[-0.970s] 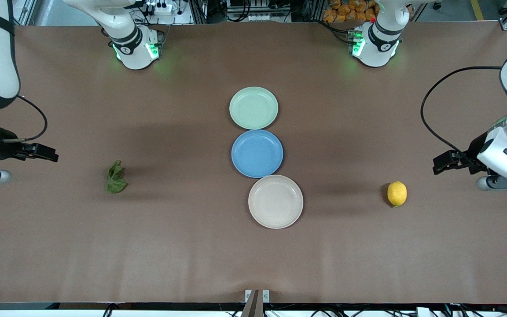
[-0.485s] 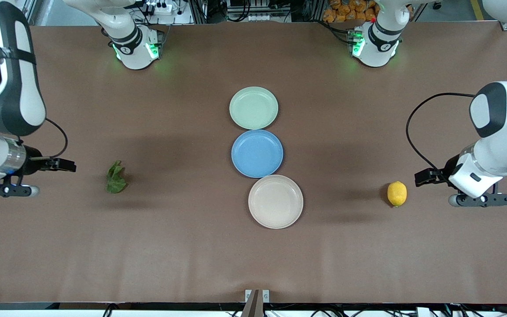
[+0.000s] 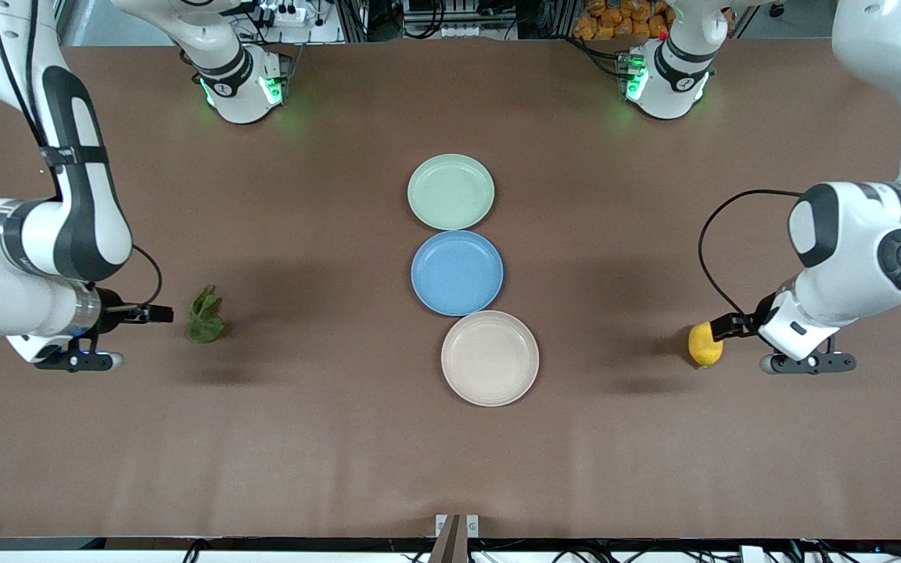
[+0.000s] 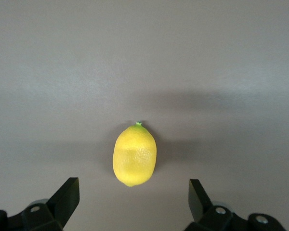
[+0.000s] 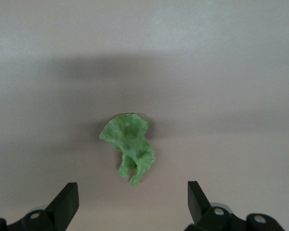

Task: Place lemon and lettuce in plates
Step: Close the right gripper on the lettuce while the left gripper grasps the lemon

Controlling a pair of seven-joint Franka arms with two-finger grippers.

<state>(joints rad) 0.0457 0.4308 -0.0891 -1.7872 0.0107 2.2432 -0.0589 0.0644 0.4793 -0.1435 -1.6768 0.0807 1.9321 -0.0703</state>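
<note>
Nothing is placed yet: the lemon point(image 3: 705, 345) and lettuce point(image 3: 205, 315) lie on the table point(image 3: 310, 438) at opposite ends, both plates point(image 3: 450, 191) empty, a blue plate point(image 3: 457, 272) between them; the left gripper point(image 3: 720, 328) and right gripper point(image 3: 158, 314), fingers spread, hang beside their targets unobstructed

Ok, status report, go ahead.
Left gripper open over lemon. Right gripper open over lettuce. Mint plate, beige plate empty. Nothing in the way.

Plates point(image 3: 450, 191) in mid-table row, between lettuce point(image 3: 205, 315) and lemon point(image 3: 704, 345).
</note>
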